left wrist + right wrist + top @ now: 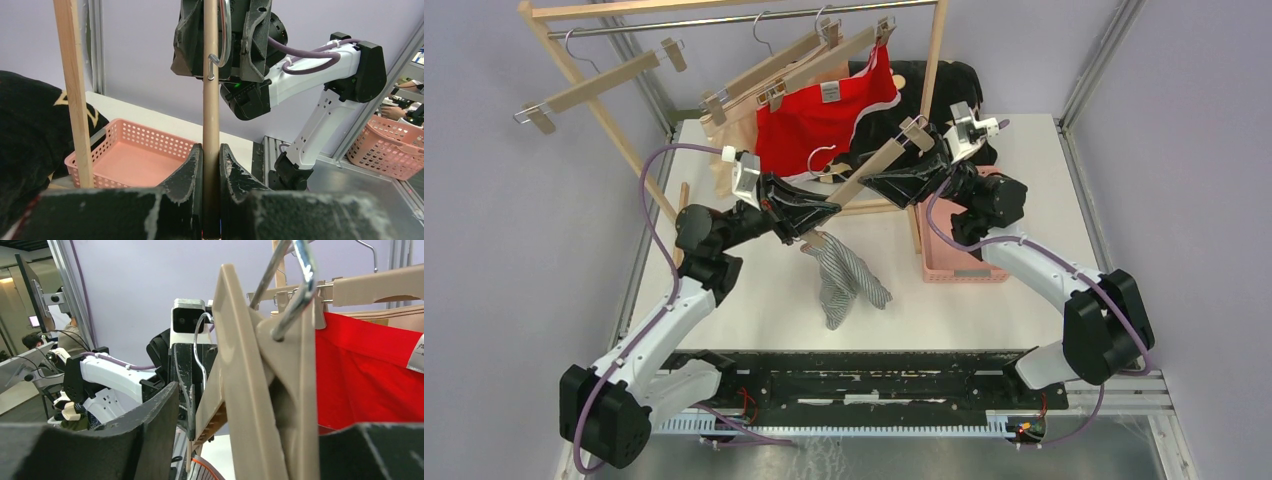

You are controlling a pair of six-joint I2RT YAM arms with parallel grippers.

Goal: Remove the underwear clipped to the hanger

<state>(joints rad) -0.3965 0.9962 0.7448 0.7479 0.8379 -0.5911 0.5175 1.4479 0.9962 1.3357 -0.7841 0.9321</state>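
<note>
**Striped underwear** (849, 280): grey and white. It hangs in a twisted fold from the low end of the held hanger (854, 196). Whether its bottom rests on the table (754, 300) or hangs just above it cannot be told. Its clip is largely masked by the left gripper (824, 218). The right wrist view shows only a bit of the garment.

**Red underwear** (819, 125): bright red with white trim and a white label. It is clipped to a hanger on the rail (724, 20) and spread flat. The right wrist view cuts off its lower part and right side.

**Beige underwear** (720, 140): pale. Only a strip shows, hanging under a clip behind the left wrist.

**Left gripper**: clamped on the held hanger's wooden bar near its low end.

**Right gripper** (872, 182): fingers flank the bar beside the wire hook. They do not pinch it yet.

**Pink basket** (954, 255): partly covered by the right arm.

**Black cushion** (934, 85): only partly seen, behind the red underwear and the right gripper.
</note>
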